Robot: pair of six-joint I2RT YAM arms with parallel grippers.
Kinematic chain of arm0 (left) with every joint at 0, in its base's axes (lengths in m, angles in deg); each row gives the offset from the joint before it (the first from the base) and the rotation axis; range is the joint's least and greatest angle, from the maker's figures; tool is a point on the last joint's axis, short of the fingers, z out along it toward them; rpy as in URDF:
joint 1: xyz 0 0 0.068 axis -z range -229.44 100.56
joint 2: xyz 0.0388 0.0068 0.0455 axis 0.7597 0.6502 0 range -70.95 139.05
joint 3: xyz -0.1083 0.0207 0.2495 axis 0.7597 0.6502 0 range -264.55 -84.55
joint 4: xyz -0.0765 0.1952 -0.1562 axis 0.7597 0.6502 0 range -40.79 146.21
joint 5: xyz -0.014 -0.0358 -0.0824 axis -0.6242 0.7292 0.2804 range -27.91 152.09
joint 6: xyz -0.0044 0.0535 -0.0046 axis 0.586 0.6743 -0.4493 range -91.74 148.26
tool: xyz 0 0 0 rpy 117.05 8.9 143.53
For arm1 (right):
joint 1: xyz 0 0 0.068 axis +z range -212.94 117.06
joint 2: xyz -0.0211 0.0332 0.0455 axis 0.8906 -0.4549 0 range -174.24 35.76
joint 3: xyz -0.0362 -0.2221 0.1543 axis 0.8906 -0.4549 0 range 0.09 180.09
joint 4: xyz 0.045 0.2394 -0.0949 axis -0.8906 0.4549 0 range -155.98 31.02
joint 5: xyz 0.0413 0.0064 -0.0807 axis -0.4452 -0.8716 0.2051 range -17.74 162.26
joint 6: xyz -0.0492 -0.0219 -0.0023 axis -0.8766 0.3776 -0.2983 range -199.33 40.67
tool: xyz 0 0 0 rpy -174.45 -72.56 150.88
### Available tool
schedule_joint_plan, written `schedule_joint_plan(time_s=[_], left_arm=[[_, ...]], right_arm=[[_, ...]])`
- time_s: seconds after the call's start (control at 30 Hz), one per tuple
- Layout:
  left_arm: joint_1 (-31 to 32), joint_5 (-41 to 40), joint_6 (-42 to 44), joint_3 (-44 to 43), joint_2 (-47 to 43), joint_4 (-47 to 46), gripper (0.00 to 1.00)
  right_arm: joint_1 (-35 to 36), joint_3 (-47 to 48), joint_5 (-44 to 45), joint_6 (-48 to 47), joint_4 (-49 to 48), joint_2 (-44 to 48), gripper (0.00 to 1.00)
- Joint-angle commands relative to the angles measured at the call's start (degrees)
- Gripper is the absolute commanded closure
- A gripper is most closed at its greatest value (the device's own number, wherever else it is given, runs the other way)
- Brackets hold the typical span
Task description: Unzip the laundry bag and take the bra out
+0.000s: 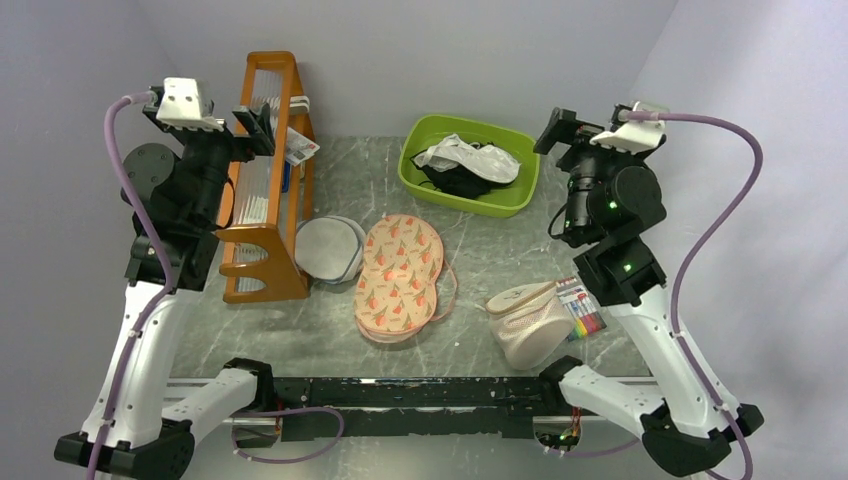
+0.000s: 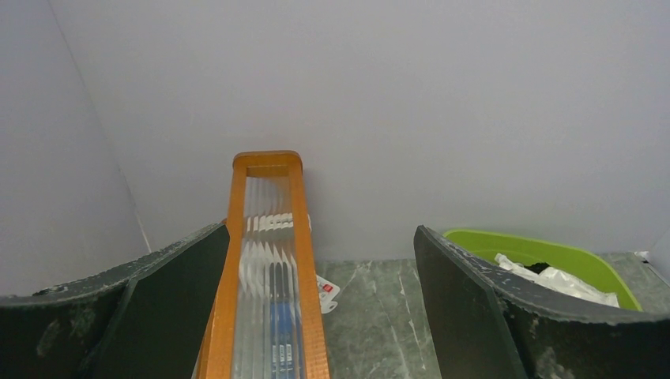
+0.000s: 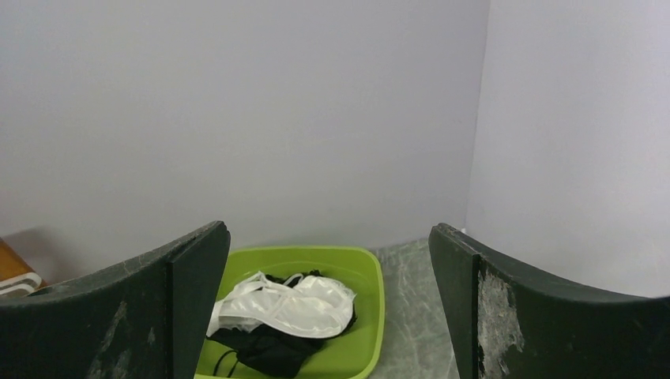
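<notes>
The laundry bag lies flat in the middle of the table, leaf print up, with pink zip edging looping out at its right side. A white bra with thin straps lies in the green tub on top of black garments; it also shows in the right wrist view. My left gripper is raised at the far left above the orange rack, open and empty, far from the bag. My right gripper is raised at the far right beside the tub, open and empty.
An orange rack holding small packaged items stands at the left. A round grey-white mesh disc lies between the rack and the bag. A plain beige mesh pouch and a pack of markers lie at the near right.
</notes>
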Motion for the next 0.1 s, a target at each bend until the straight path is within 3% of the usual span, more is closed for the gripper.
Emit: schedule_joint_plan(time_s=[0.0, 0.07], left_arm=[[-0.5, -0.4, 0.5, -1.8, -0.1, -1.3, 0.01], [-0.5, -0.1, 0.2, -1.5, -0.3, -1.8, 0.01]], right_arm=[[0.2, -2.7, -2.7, -1.4, -2.9, 2.5, 0.00], [0.2, -2.4, -2.4, 0.0, -2.3, 2.7, 0.00]])
